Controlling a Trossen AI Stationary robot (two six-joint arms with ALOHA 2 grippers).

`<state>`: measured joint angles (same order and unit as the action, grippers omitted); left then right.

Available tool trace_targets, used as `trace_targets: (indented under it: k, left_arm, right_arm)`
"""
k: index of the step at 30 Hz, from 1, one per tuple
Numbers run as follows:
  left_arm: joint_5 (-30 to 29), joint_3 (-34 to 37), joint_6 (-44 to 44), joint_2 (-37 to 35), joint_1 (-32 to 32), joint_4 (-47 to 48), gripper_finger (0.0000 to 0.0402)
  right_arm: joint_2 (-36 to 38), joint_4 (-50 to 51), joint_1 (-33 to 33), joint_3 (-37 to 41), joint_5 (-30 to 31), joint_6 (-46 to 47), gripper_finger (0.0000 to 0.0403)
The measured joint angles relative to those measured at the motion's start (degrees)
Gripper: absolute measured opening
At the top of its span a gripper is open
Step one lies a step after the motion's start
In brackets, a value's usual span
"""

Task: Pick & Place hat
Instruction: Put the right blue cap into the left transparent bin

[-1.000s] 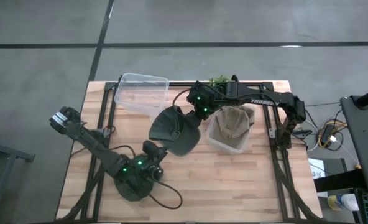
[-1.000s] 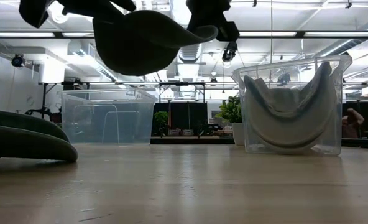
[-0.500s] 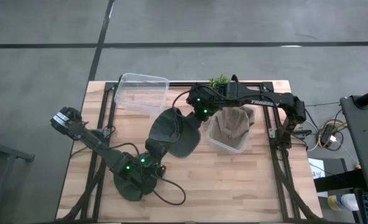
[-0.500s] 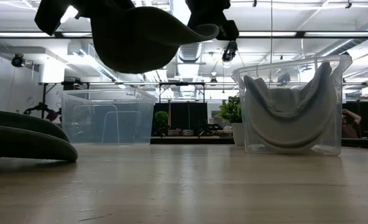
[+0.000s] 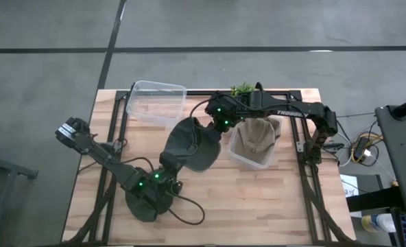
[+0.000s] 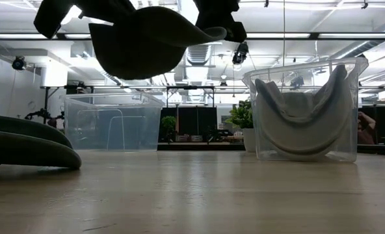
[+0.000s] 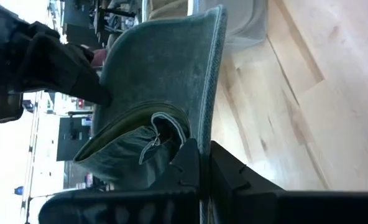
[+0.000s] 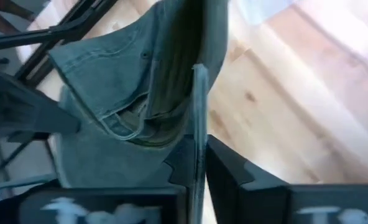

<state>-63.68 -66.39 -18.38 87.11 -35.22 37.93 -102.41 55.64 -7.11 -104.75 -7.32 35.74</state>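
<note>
Holding the dark green cloth hat (image 5: 189, 145) aloft mid-frame, my left gripper (image 7: 204, 163) and right gripper (image 8: 198, 155) both pinch it, with the empty clear plastic bin (image 5: 156, 101) upper left awaiting.

My left gripper (image 5: 170, 161) is raised above mid-table, fingers (image 7: 190, 163) pinched on the hat (image 5: 191, 145). My right gripper (image 5: 215, 132) reaches in from the far right, pinching the hat's opposite edge.

In the high view a hat (image 5: 191, 144) hangs over the centre of the surface (image 5: 258, 199), between an empty bin (image 5: 156, 101) at upper left and a bin holding a second hat (image 5: 256, 140) at right. Another hat (image 5: 147, 199) lies at lower left.
</note>
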Motion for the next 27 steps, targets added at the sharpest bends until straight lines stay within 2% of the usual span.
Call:
trace_targets:
  k: [10,14,20,27]
  left_arm:
    - [-2.23,0.0,7.73,-2.88,0.0,9.82,0.0007]
    - [-5.6,0.0,10.15,-4.85,0.02,15.08,0.0007]
    - [-5.98,-0.02,15.78,-8.36,1.39,22.54,0.0007]
    - [-5.36,-0.02,24.95,-13.05,6.65,32.9,0.0007]
  right_arm:
    - [0.17,0.35,-0.02,0.0,3.04,-5.51,0.0176]
    - [0.59,1.03,0.1,0.0,3.0,-5.98,0.0218]
    - [0.66,1.6,2.37,0.02,3.0,-5.86,0.025]
    - [0.66,1.42,6.9,0.02,3.02,-5.57,0.0257]
